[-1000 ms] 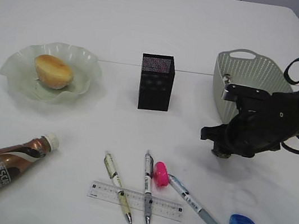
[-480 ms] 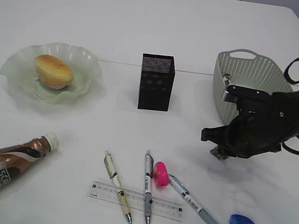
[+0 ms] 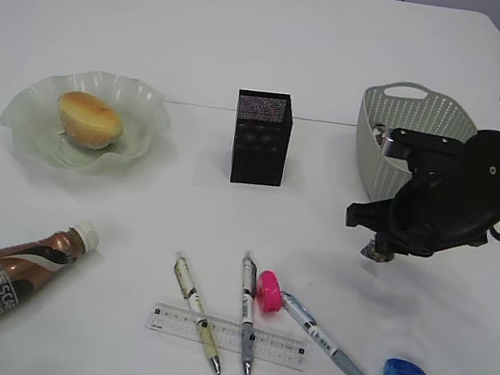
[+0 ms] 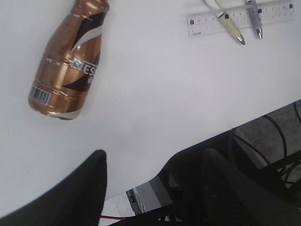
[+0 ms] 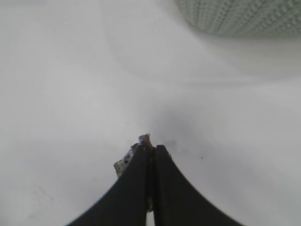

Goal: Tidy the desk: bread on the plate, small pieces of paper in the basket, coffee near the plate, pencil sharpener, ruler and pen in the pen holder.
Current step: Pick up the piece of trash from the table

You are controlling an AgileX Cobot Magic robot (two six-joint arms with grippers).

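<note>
White counter (image 3: pixel 253 45) spreads wide. Right gripper (image 5: pixel 149 157) has its fingers pinched tight on a small paper scrap (image 5: pixel 126 162), lifted beside the basket (image 3: pixel 412 128) near the right edge. Next: carry over the rim, release. Left gripper (image 4: pixel 150 165) hangs half-open, empty.

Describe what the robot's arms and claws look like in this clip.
Both are matte black. The right arm is bulky and rounded, with looping black cables behind it; the right claw has two slim, tapering black fingers. The left claw shows broad, rounded black fingers. No markings visible.
</note>
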